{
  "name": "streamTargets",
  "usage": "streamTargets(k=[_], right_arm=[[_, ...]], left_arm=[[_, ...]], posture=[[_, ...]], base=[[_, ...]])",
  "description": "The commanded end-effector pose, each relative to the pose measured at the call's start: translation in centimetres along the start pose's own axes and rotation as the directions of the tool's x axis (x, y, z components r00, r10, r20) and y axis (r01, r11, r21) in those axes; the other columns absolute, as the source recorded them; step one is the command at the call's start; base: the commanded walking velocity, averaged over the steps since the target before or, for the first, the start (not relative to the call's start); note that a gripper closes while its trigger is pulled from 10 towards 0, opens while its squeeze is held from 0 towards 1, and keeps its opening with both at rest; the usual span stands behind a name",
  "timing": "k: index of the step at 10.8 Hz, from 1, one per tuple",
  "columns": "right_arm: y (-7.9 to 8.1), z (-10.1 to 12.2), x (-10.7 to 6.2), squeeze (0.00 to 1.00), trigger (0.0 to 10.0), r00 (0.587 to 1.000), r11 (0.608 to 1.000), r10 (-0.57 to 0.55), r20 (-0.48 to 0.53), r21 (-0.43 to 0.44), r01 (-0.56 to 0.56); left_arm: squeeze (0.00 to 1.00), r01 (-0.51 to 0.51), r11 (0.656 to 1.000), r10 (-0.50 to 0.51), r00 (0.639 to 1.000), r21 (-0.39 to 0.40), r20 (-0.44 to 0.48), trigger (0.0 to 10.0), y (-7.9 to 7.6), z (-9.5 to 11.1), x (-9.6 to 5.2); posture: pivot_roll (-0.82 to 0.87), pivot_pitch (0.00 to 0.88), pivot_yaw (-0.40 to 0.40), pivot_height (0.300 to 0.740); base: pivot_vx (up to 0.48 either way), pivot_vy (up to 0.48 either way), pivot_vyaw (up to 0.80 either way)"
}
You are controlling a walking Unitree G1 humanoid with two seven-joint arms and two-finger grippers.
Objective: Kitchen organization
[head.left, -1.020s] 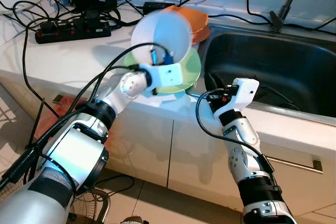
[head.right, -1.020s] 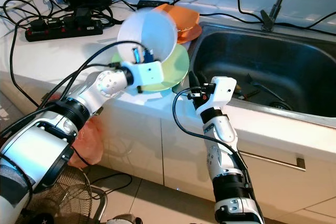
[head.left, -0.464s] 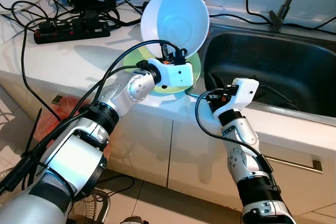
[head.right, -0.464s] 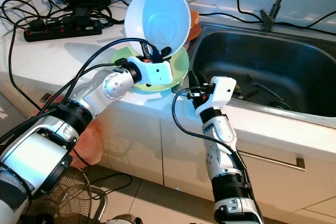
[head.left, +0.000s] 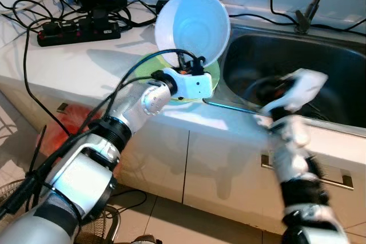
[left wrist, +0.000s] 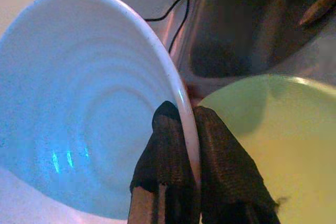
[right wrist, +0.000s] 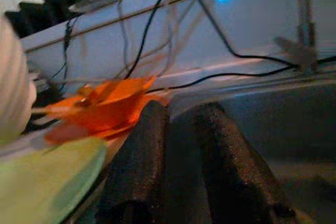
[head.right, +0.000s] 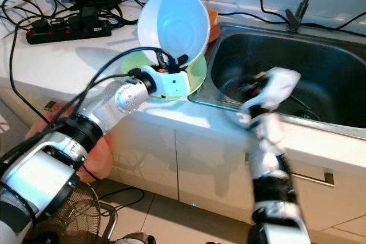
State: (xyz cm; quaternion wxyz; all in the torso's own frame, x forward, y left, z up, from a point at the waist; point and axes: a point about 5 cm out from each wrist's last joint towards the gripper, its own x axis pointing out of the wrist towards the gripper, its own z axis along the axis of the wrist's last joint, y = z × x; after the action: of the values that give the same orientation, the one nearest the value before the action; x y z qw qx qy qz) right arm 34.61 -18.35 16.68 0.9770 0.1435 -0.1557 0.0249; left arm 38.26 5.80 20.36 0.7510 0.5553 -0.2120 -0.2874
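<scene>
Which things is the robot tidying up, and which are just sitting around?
Part of the job:
- white bowl, pinched at its rim by the left gripper
- green plate under it
- orange dish behind
- sink, where the blurred right gripper is

Just lying about:
- black power strip and tangled cables
- fan on the floor

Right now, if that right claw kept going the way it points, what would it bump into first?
Probably nothing close: the right gripper, empty, points over the sink toward the white back wall. The orange dish lies off to one side. Depth is hard to judge.
</scene>
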Motion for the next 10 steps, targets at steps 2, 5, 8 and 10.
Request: streamTargets(k=[2, 5, 8, 10], right_arm=[[0.1, 1.2, 0.5, 0.00, 10.0, 0.999, 1.000, -0.005, 0.040, 0.008, 0.005], [0.5, 2.3, 0.9, 0.00, 10.0, 0.997, 1.000, 0.003, 0.076, 0.018, -0.005], [0.3, 3.3, 1.0, 0.00, 10.0, 0.995, 1.000, 0.008, 0.098, 0.019, -0.010], [0.3, 3.1, 0.9, 0.00, 10.0, 0.996, 1.000, 0.000, 0.091, 0.029, -0.002]], left_arm=[[0.00, -0.002, 1.000, 0.001, 1.000, 0.026, 0.031, 10.0, -0.4, 1.0, 0.4], [0.00, -0.020, 1.000, 0.020, 0.998, -0.001, 0.063, 10.0, -1.7, 3.0, 1.3], [0.00, -0.021, 0.996, 0.012, 0.995, 0.083, 0.100, 10.0, -1.5, 4.2, 1.9], [0.00, -0.051, 0.993, 0.044, 0.997, 0.108, 0.066, 10.0, -0.7, 3.5, 1.7]], posture=[[0.16, 0.042, 0.013, 0.740], [0.15, 0.051, 0.012, 0.740], [0.14, 0.057, 0.014, 0.740], [0.15, 0.057, 0.013, 0.740]], base=[[0.000, 0.000, 0.00], [0.000, 0.000, 0.00], [0.000, 0.000, 0.00], [0.000, 0.000, 0.00]])
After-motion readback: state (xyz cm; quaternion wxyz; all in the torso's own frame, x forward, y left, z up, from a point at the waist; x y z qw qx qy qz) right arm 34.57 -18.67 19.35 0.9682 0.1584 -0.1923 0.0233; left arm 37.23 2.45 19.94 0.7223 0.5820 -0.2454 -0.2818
